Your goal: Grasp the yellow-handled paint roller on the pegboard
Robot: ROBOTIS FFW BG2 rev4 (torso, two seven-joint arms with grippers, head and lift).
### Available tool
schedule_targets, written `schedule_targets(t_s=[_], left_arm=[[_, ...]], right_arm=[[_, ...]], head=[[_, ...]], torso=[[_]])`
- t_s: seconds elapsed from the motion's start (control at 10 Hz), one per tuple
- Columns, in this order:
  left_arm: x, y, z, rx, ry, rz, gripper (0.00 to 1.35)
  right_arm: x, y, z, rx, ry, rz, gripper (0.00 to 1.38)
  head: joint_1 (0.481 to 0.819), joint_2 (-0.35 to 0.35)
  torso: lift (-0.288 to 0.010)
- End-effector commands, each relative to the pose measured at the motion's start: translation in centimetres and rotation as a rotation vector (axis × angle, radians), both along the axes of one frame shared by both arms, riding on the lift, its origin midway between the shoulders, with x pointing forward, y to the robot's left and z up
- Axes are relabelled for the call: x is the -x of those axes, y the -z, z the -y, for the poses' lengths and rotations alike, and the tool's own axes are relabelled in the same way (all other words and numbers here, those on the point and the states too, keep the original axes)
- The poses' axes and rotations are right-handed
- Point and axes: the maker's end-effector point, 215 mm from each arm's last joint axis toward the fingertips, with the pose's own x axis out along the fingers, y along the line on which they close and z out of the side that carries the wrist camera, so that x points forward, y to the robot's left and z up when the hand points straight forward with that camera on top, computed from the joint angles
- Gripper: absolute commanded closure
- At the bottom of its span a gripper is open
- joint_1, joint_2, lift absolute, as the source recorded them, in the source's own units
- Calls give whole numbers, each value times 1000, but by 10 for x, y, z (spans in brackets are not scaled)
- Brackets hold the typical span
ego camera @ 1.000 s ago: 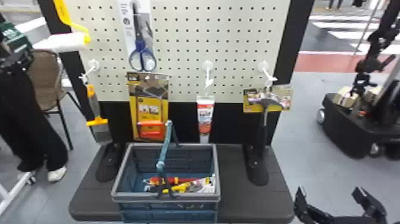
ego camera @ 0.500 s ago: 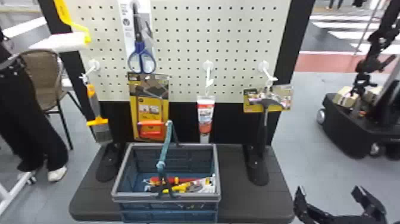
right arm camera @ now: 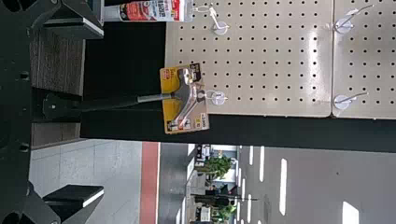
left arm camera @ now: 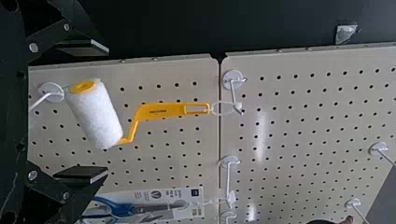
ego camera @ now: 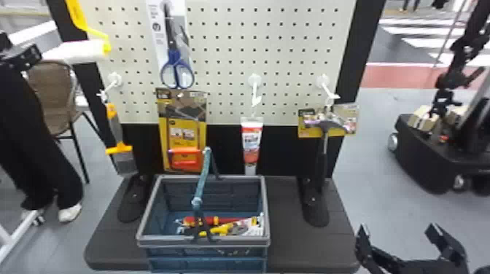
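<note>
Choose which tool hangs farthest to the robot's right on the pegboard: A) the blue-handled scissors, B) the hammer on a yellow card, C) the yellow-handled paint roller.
B: the hammer hangs at the right edge of the pegboard, while the scissors and the paint roller hang toward the left.

That roller [left arm camera: 93, 114] at 10 o'clock on the pegboard [left arm camera: 303, 116]: fuzzy white nap, glossy yellow plastic handle [left arm camera: 163, 110]. Board's smooth, slight sheen, with white plastic hooks [left arm camera: 232, 79]. The hammer [right arm camera: 184, 95] at 4 o'clock has a shiny metal head, and the worktop [ego camera: 310, 247] is matt dark plastic.
</note>
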Motion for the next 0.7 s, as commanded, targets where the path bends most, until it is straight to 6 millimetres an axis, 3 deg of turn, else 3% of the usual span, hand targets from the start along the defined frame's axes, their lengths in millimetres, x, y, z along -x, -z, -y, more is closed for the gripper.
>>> schedule_targets(t_s=[0.0,0.2,0.5,0.6], left_arm=[[-25,0,1,22,31,-27,369],[-45,-13,13,25,87,-36,369],[-62,-48,48,-3,168,-23,369],[-70,-46,52,0,190,-43,369]], right_arm=[[-2,-3,-1,1,-4,6,122],[-4,-4,-6,0,-15,12,122],[-8,-8,-9,3,-25,23,122],[-9,-8,-10,3,-27,23,122]], head=[[549,0],[549,0],[549,0],[549,0]], torso=[[-100],[-100],[-100],[-100]])
